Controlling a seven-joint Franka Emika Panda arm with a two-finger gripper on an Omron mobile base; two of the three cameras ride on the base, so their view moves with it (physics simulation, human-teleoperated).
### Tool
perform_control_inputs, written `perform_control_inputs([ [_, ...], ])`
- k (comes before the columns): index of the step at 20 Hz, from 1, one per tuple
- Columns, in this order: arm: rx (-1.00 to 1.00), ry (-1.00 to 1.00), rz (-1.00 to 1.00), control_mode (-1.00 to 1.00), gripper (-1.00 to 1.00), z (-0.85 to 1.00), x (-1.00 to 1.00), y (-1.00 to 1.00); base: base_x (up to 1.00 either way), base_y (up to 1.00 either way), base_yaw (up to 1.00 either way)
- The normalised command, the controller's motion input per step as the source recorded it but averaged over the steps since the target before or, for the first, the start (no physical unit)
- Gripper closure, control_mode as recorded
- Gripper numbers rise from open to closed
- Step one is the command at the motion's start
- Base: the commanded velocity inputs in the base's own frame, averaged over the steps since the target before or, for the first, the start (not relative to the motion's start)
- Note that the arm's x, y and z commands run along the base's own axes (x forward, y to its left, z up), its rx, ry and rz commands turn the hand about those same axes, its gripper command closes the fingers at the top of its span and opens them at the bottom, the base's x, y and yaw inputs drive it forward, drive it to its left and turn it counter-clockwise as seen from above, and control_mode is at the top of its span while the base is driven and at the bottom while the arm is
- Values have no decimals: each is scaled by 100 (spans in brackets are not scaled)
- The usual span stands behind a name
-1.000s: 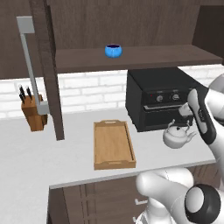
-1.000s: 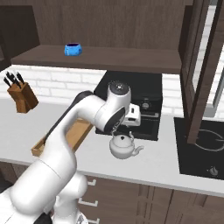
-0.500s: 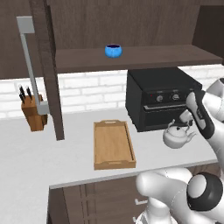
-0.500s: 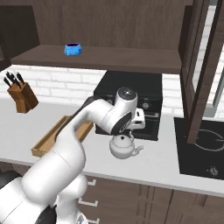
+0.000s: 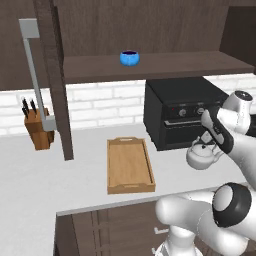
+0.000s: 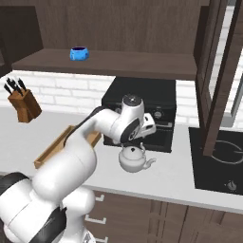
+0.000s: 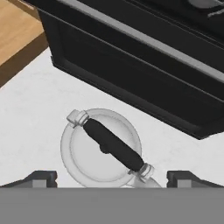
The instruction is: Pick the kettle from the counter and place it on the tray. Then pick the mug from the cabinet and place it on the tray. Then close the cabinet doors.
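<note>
Since a second ago the white arm's two-finger gripper [image 7: 112, 176] has swung further over the squat silver-grey metal kettle [image 7: 101, 145], fingers spread wide on either side of its dark arched handle [image 7: 113, 144], gripping nothing. Kettle sits on the light-grey counter [image 5: 75, 175], just before the black oven [image 6: 142, 102], beside the light-brown wooden tray [image 5: 129, 166]

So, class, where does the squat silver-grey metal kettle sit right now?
The squat silver-grey metal kettle stands on the light-grey counter in front of the black oven, right of the wooden tray in the left base view, with the open gripper above it.
</note>
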Motion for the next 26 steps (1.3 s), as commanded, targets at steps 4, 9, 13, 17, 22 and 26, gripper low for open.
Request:
perform_control_inputs([
  [4,-13,5,15,-100,-100,-16,30,-2,0,0,0],
  [9,-12,7,3,-100,-100,-8,19,0,0,0,0],
  [13,-9,12,0,-100,-100,-3,21,0,0,0,0],
  [17,-3,3,0,-100,-100,-16,3,-6,0,0,0],
  [22,-1,0,0,-100,-100,-24,0,0,0,0,0],
  [26,0,0,6,-100,-100,-21,2,0,0,0,0],
])
